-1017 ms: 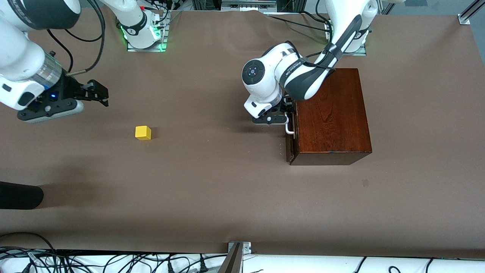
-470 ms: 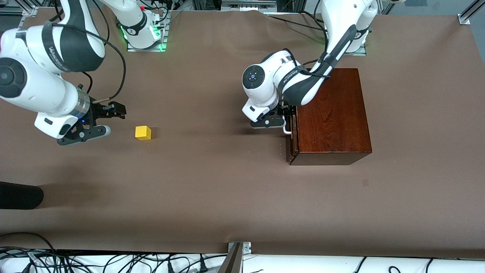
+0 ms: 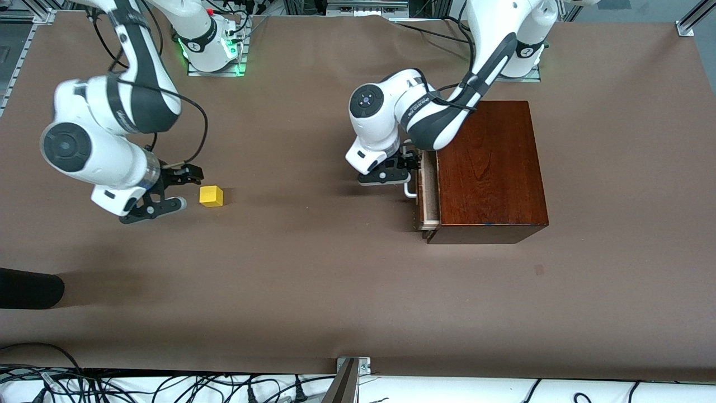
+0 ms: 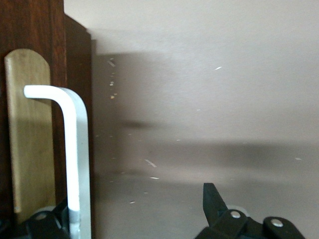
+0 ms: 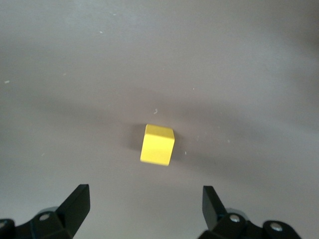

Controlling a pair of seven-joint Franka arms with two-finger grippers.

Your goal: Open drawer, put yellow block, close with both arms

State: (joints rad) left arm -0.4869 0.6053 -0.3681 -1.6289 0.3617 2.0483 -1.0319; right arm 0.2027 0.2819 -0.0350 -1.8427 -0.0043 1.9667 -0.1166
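Drawer: the drawer is standing a little way out of the wooden box; its long axis is running from the robots' bases toward the front camera, and its front is facing the right arm's end of the table.
Handle: the white U-shaped handle is sitting on the drawer front, at the left gripper.
Left gripper: the left gripper is in front of the drawer, fingers spread, one finger hooked behind the handle.
Yellow block: the yellow block is lying on the table, below the right gripper, ahead of its fingertips.
Right gripper: the right gripper is well above the table, fingers spread wide, holding nothing.
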